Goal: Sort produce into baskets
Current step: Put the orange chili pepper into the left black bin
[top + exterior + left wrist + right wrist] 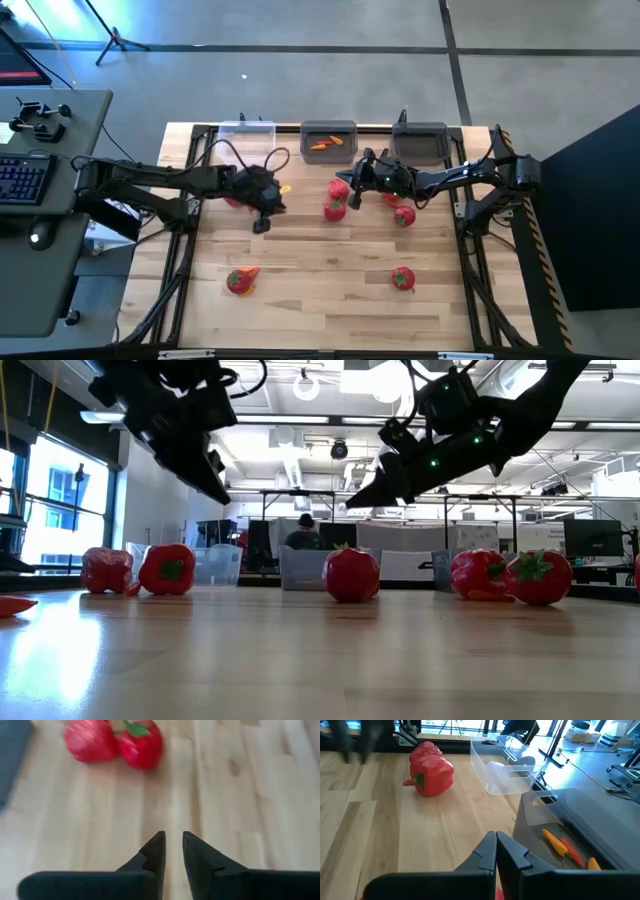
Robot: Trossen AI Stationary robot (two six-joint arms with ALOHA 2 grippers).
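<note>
Produce scattered over the wooden bench (320, 300), with three baskets in a row at its far edge: a clear basket (246, 135), a middle grey basket (329, 140) holding thin orange pieces (560, 846), and a second grey basket (421, 142). Left tool (172, 851) hovers empty, fingers slightly apart, with a bell pepper and a tomato ahead of it. Right tool (496, 851) is pressed together, empty, beside the middle basket; a bell pepper (429, 769) lies near the clear basket. Further tomatoes (402, 279) rest toward the front of the bench. Tomatoes probably light, smooth and prone to roll: grip across the widest girth. Peppers are lumpy: grip across a narrow lobe
</note>
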